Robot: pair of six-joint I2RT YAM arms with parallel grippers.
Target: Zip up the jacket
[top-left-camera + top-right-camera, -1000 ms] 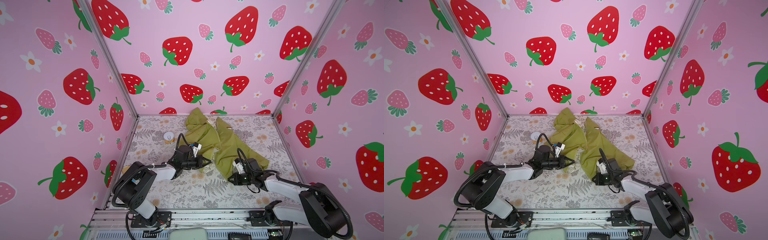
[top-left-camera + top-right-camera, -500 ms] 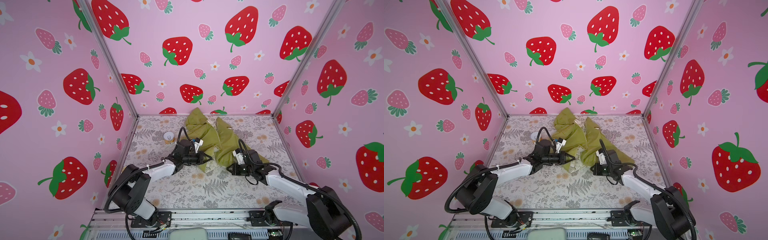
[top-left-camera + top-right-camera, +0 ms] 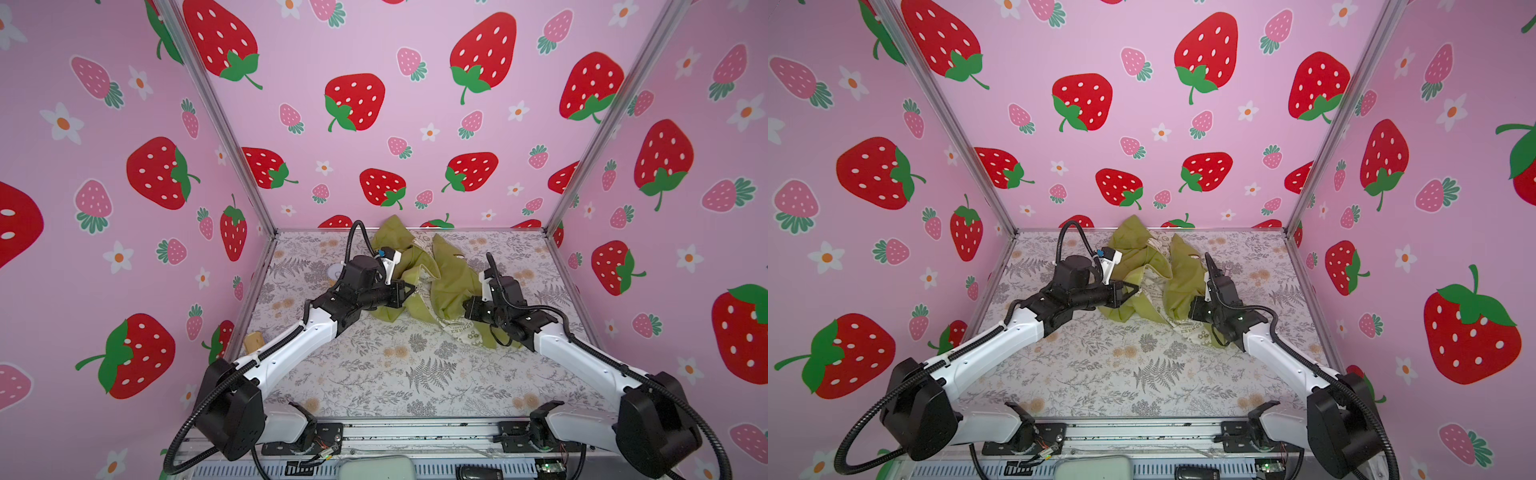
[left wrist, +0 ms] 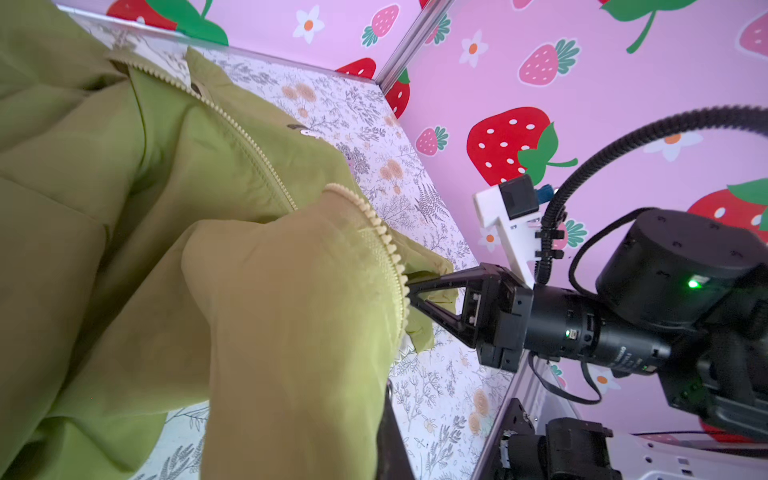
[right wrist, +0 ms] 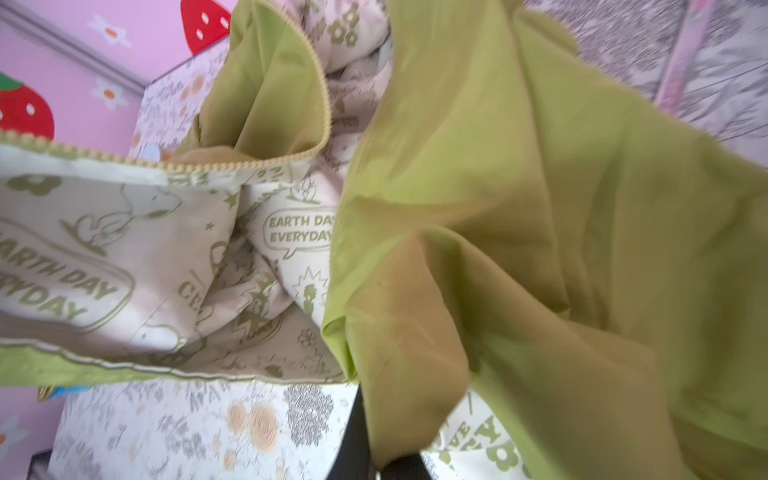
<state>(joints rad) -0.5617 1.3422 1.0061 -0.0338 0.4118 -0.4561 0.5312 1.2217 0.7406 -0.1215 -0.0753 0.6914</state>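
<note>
Currently catalogued: one garment, two claws.

Jacket (image 3: 446,282): olive-green, thin, crumpled in a heap on the fern-print mat (image 3: 415,365). It sits between the claws and runs on past their tips to the back wall, as both top views show. The front is open, with its edges apart.

Left claw (image 3: 409,291): jaws together, clamped on the jacket. Its tips meet at the edge of the heap on its own side. From its wrist camera, green cloth drapes straight off its dark finger (image 4: 395,440) and hides the tip.

Right claw (image 4: 410,291): jaws drawn together to a point, clamped on a green fold of the jacket just behind a curved row of teeth (image 4: 386,245). In both top views its fingers show against the jacket. From its wrist camera, cloth hangs over its finger (image 5: 356,432).

Teeth: cream, two rows, unjoined. One row arcs right in front of the right claw; the second runs away from it across the cloth.

Lining (image 5: 124,249): cream, printed "EARTH DAY EVERYDAY" in green. It is turned outward, just ahead of the right claw, beside the fold that claw holds.
</note>
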